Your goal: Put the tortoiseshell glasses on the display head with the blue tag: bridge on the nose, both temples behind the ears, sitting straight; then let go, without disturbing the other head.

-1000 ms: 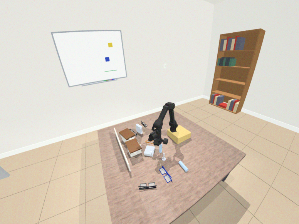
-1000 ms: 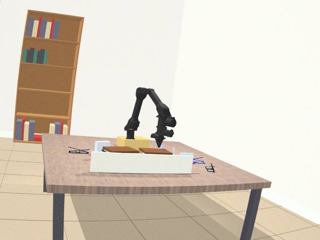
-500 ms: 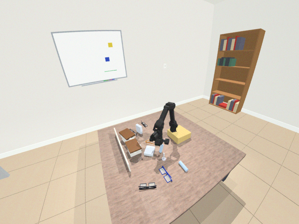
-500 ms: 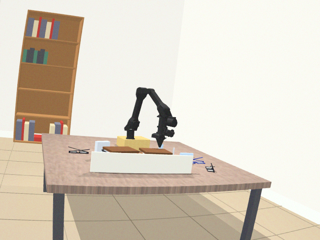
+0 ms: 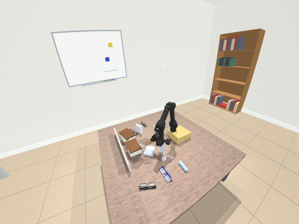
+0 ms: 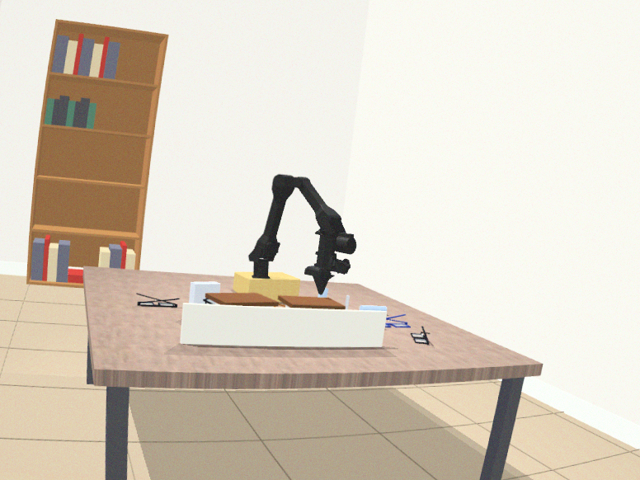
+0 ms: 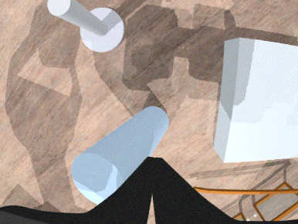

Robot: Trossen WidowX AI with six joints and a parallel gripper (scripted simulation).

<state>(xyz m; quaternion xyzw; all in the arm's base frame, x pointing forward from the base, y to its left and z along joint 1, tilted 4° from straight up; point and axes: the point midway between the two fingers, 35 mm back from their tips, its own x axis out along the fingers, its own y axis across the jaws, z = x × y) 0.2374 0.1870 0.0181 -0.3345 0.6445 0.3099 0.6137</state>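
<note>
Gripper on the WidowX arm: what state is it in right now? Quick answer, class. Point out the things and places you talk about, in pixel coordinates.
Gripper (image 5: 158, 144) (image 6: 321, 293) (image 7: 153, 164): closed, holding nothing.

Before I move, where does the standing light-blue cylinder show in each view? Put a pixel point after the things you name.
Top: below and slightly right of centre; standing light-blue cylinder (image 5: 161, 148) (image 6: 324, 292) (image 7: 120, 139).
Exterior: below centre, only a bit visible behind the tip and above the brown-topped block (image 6: 311, 301) (image 5: 133, 145).
Wrist: left of and below centre, partly covered.
Shared landmark: the shut tool (image 5: 158, 144) (image 6: 321, 294) (image 7: 153, 164), close to it in every picture.
</note>
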